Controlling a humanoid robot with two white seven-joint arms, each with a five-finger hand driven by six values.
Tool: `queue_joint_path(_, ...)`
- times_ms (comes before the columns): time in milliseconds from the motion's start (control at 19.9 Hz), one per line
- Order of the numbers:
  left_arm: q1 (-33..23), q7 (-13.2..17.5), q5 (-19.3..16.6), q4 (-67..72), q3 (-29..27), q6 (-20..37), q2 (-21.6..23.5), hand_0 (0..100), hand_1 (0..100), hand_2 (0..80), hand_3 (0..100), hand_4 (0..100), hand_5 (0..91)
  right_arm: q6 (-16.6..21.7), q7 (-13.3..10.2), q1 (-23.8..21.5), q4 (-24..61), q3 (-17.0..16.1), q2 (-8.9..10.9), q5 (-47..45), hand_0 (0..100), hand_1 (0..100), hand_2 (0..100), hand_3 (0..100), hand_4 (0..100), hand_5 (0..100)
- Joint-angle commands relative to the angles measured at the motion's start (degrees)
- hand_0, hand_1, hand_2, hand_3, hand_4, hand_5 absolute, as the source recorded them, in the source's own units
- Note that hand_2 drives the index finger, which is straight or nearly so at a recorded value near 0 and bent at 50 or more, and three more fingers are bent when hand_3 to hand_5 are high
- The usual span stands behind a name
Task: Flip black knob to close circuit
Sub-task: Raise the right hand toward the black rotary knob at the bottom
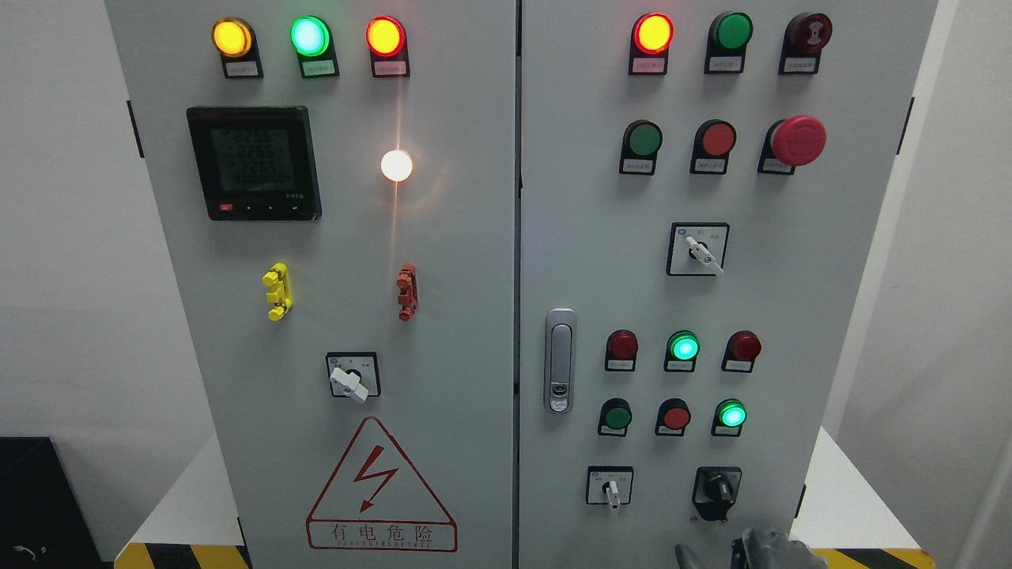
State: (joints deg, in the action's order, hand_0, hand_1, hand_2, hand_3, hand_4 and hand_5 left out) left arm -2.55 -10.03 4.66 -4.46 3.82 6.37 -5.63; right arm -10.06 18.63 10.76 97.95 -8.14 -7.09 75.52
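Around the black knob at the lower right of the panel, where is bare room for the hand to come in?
Bare panel lies right of the black knob up to the cabinet edge, and between it and the white selector switch. Below it the right hand already fills the gap. Above it is crowded: the red button and lit green lamp sit close.

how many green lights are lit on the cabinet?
3. One in the left door's top row; two on the right door: middle of the lower light row, and right end of the row below.

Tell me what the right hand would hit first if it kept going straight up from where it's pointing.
Probably the black knob: the right hand sits just below it at the bottom edge. Depth is unclear.
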Motion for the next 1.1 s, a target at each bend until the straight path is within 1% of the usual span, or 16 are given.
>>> queue_joint_path(0, 0.0, 0.01, 0.0, 0.06, -0.05, 0.05, 0.0, 12, 56, 0.0, 0, 0, 0.0, 0.04, 0.45, 1.36, 0.49, -1.36, 0.06, 0.5, 0, 0, 91, 100, 94, 94)
queue_joint_path(301, 0.0, 0.01, 0.09, -0.02, 0.04, 0.05, 0.0, 12, 56, 0.0, 0, 0, 0.0, 0.22, 0.71, 2.07, 0.84, -1.71, 0.06, 0.59, 0, 0, 91, 100, 94, 94)
queue_joint_path(451, 0.0, 0.01, 0.0, -0.02, -0.05, 0.05, 0.0, 12, 56, 0.0, 0, 0, 0.0, 0.22, 1.76, 2.51, 0.84, -1.71, 0.06, 0.59, 0, 0, 91, 100, 94, 94)
queue_joint_path(1053, 0.0, 0.01, 0.0, -0.02, 0.04, 0.05, 0.0, 12, 56, 0.0, 0, 0, 0.0, 0.22, 1.77, 4.0, 0.32, -2.15, 0.06, 2.08, 0, 0, 91, 100, 94, 94)
